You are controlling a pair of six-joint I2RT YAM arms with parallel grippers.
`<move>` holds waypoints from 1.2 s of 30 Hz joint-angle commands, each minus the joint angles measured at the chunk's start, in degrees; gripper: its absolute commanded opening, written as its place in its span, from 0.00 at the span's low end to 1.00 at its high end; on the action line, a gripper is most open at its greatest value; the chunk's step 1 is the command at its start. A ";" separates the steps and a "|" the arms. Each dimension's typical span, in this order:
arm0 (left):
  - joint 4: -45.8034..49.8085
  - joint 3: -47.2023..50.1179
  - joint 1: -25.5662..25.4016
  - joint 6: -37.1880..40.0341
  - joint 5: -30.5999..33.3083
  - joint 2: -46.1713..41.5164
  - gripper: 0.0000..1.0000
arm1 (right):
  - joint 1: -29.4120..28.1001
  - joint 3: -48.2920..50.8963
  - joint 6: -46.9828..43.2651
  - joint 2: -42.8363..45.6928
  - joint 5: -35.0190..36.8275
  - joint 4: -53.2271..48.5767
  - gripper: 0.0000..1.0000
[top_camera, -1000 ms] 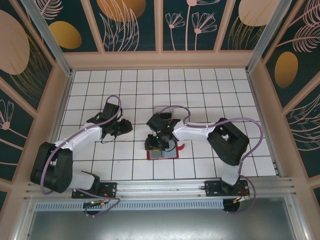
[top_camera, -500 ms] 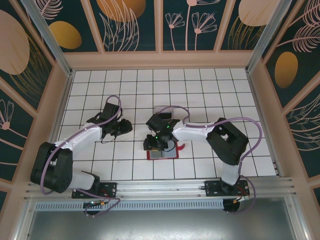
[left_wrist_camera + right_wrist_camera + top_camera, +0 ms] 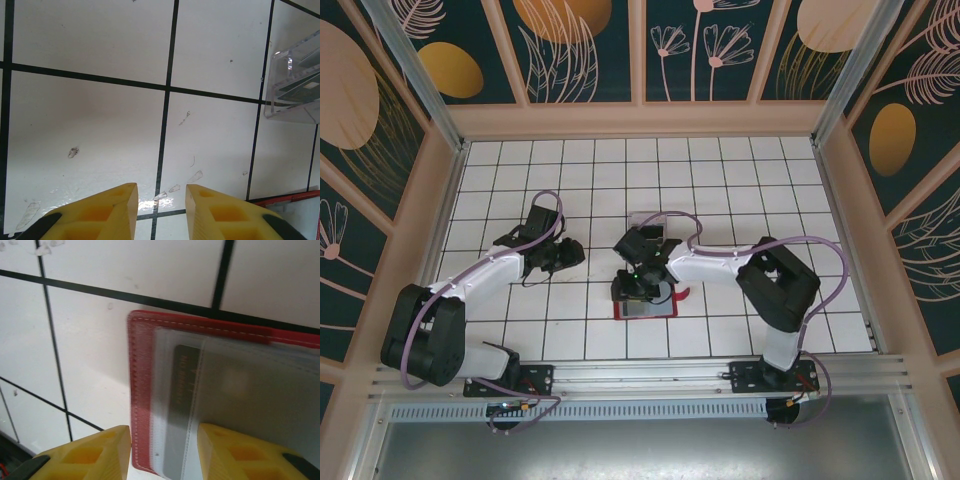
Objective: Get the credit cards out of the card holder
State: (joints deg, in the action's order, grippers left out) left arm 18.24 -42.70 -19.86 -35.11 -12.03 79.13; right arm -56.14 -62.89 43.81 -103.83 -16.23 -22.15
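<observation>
Right gripper [image 3: 162, 440]: fingers apart, nothing between them; above the wallet
Wallet [image 3: 142, 370]: open on the tiles; red edge under the gap between the right fingers
Card [image 3: 186, 405]: grey; in the wallet's pocket
Left gripper [image 3: 161, 195]: fingers apart over bare tile; clear tray [image 3: 295, 75] ahead, to their right

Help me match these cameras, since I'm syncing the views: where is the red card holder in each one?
Top external: the card holder lies open just below the picture's centre, between the two arms.
Left wrist: its red edge crosses the bottom right corner.
Right wrist: it covers the lower right, with its red border on the left.
Shared landmark: the black grid lines of the white tiled table.
</observation>
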 commanded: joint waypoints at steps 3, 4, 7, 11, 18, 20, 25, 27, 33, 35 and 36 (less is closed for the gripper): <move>1.54 -0.81 0.25 0.73 -0.45 -0.52 0.33 | 0.24 1.16 -0.33 2.56 5.10 -6.34 0.42; 1.54 -0.89 0.24 0.70 -0.48 -0.48 0.32 | 0.23 0.96 -0.33 2.73 6.02 -7.34 0.41; 1.53 -1.00 0.26 0.71 -0.47 -0.35 0.32 | 0.22 0.02 -0.39 3.06 8.81 -10.55 0.41; 1.45 -1.07 0.23 0.84 -0.55 -0.10 0.32 | 0.15 -0.69 -0.31 3.31 11.40 -13.71 0.42; 1.53 -1.21 0.26 0.92 -0.65 0.17 0.32 | -0.38 -3.12 0.30 3.11 15.90 -18.88 0.41; 1.54 -1.34 0.25 0.92 -0.67 0.30 0.32 | -0.59 -4.01 0.40 3.15 16.84 -20.46 0.42; 1.49 -1.64 0.24 1.09 -0.76 0.68 0.32 | -1.23 -5.78 1.09 2.72 20.28 -23.90 0.42; 1.54 -1.81 0.22 1.14 -0.86 0.86 0.32 | -1.45 -6.35 1.06 2.50 21.20 -25.09 0.42; 1.62 -2.10 0.26 1.27 -0.89 1.20 0.33 | -1.69 -7.33 1.45 2.36 23.85 -28.40 0.43; 1.77 -2.21 0.24 1.30 -0.98 1.20 0.32 | -1.71 -7.49 1.59 2.56 25.10 -29.88 0.43; 1.93 -2.34 0.26 1.44 -1.06 1.22 0.32 | -1.61 -7.52 1.66 2.72 25.59 -30.58 0.42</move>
State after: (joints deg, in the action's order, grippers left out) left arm 18.46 -43.40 -19.86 -34.79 -12.08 79.94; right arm -57.43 -68.71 44.05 -102.13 5.02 -47.86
